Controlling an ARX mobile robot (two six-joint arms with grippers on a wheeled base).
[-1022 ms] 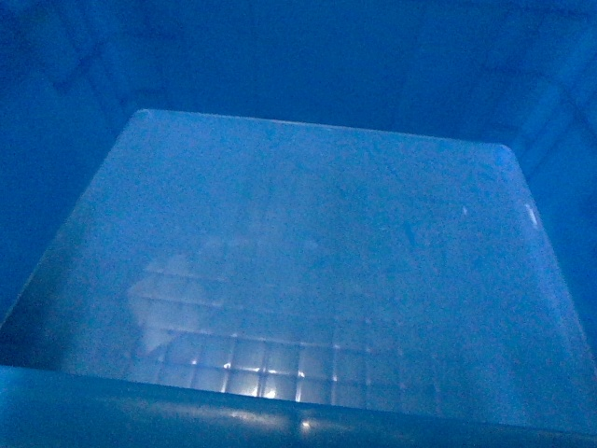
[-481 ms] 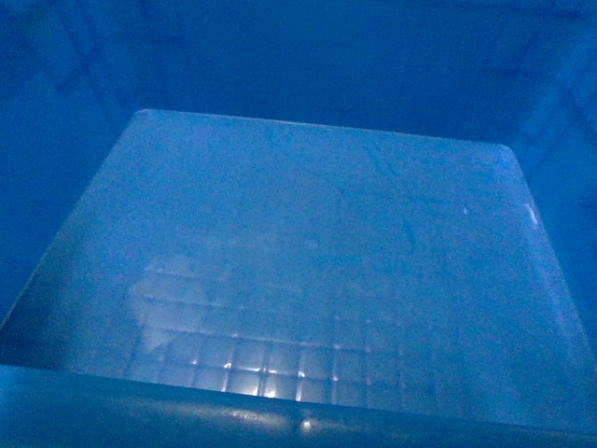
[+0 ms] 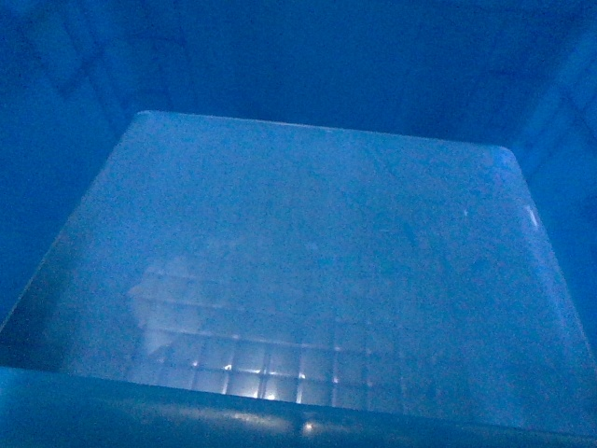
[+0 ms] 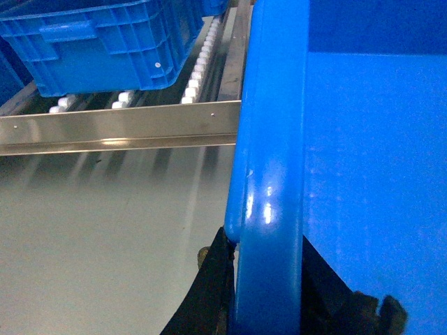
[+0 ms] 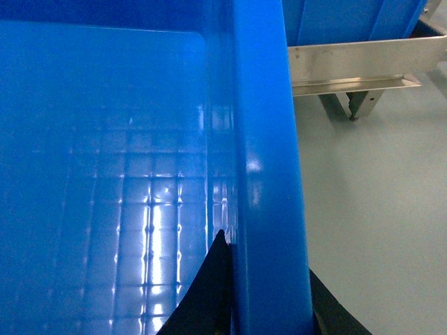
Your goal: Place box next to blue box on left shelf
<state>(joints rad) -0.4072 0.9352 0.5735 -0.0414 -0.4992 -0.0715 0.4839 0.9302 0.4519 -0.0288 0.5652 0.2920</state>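
Two claws clamp opposite rims of the blue crate (image 3: 308,271), whose grid-embossed floor fills the head view. The left claw (image 4: 262,286) has its dark fingers closed either side of the thick left rim; the right claw (image 5: 255,293) pinches the right rim the same way. The crate is held above the grey floor (image 4: 105,230), just short of the steel roller shelf (image 4: 119,129), where a second blue crate (image 4: 105,42) sits on white rollers.

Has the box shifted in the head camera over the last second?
No. The box fills the head view as before; its floor corners sit at the same spots against the picture edges. Nothing fixed outside it shows, so joint travel with the camera cannot be excluded.
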